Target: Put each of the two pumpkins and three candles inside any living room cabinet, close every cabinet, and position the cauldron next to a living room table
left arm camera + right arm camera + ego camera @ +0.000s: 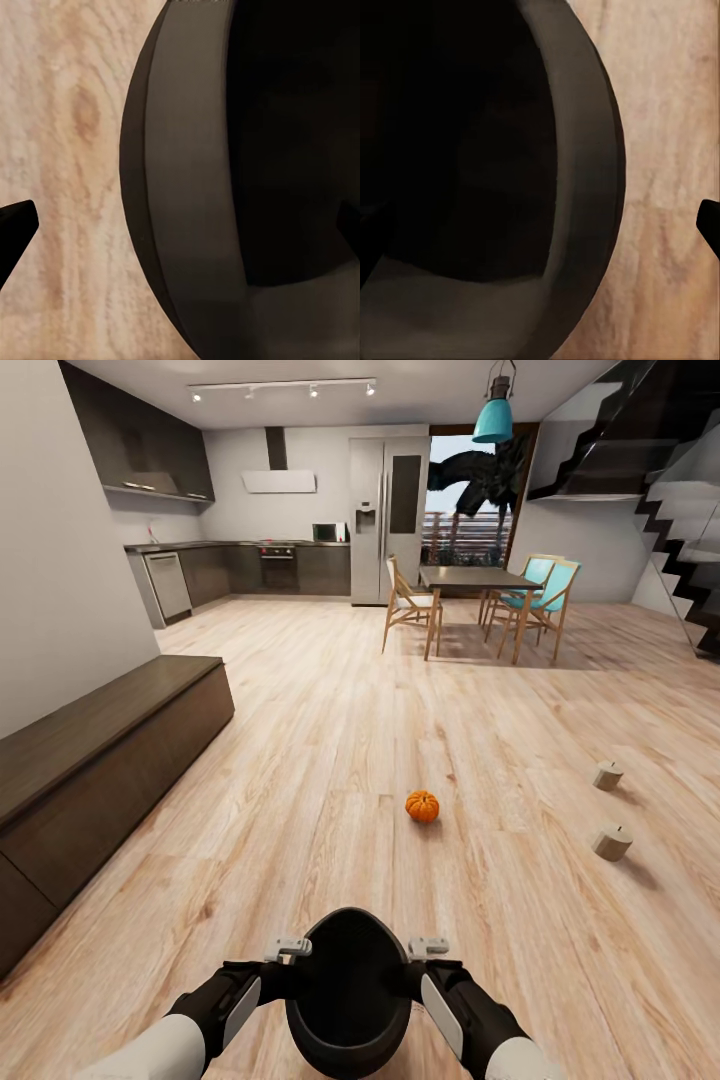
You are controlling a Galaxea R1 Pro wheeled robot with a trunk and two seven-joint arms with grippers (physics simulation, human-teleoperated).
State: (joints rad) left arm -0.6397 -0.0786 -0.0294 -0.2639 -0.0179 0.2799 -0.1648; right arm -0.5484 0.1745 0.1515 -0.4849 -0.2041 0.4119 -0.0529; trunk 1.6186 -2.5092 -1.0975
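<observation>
1. The robot had the cauldron (348, 990) between both arms – left pincer (288, 948) and right pincer (428, 947) each open around its rim, likely to haul it toward a bench.
2. One pumpkin (422, 806) sat on the floor (330, 760) ahead; two candles (612, 843) lay well apart to its right.
3. The cabinet (100, 760) along the left wall looked shut – nothing stowed yet.

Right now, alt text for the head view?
The robot has a black cauldron between both arms over a pale wood floor. Ahead on the floor lie one orange pumpkin and, further right, two candles. A long dark cabinet, fronts shut, runs along the left wall.
</observation>
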